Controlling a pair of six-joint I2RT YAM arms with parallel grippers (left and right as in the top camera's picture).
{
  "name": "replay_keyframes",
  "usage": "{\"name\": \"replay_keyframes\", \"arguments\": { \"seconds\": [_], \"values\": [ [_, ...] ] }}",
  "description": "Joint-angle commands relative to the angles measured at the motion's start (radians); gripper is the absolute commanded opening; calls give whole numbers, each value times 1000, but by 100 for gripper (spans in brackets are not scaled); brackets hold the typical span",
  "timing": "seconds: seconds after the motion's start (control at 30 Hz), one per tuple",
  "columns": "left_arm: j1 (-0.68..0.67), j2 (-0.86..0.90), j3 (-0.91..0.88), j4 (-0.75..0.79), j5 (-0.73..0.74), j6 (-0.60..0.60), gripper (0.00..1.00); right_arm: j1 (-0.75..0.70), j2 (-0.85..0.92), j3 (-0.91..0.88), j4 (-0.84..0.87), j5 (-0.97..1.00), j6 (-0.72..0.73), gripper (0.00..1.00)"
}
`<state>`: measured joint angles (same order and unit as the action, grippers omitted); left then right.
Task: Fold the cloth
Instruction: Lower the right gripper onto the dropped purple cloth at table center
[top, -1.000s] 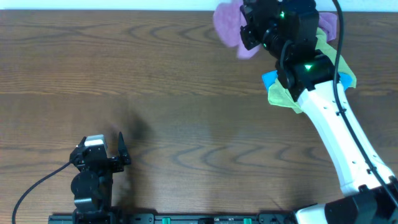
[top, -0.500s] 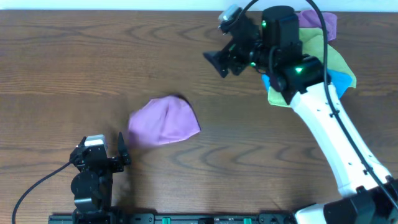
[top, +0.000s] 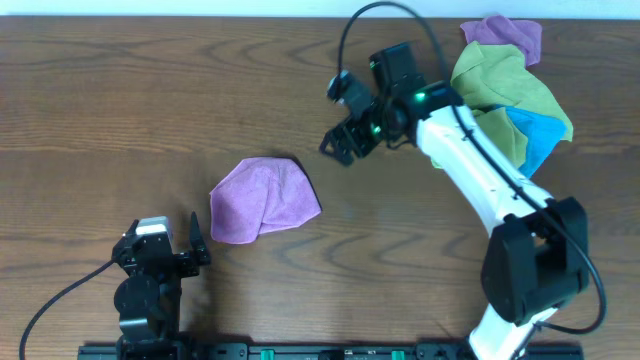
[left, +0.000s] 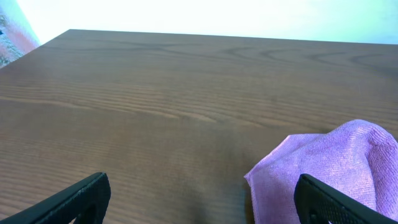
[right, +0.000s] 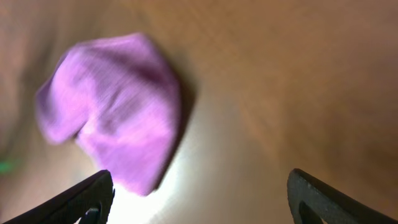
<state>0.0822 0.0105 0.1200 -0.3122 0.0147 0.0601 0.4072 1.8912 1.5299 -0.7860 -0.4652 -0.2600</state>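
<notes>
I've got the right gripper hanging just above centre frame, jaws spread wide with nothing between them. Its wrist view looks down on the cloth. My left gripper sits at lower left, jaws wide and empty too, with the cloth just ahead and to its right. The cloth lies left of centre on the table, rumpled, one flap doubled over, touching neither gripper. I reckon that open spot suits both arms. The green cloth, blue cloth and second purple cloth are heaped at upper right, well apart. No bins or trays anywhere in view.
</notes>
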Motion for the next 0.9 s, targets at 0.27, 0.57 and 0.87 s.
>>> {"name": "replay_keyframes", "arguments": {
  "seconds": [0.27, 0.57, 0.87],
  "values": [
    [-2, -5, -23, -8, -14, 8, 96, 152, -42, 14, -21, -6, -97, 99],
    [-2, -5, -23, -8, -14, 8, 95, 164, -41, 14, 24, -303, -94, 99],
    [-2, -5, -23, -8, -14, 8, 96, 336, -31, 10, -56, 115, -112, 99]
  ]
}}
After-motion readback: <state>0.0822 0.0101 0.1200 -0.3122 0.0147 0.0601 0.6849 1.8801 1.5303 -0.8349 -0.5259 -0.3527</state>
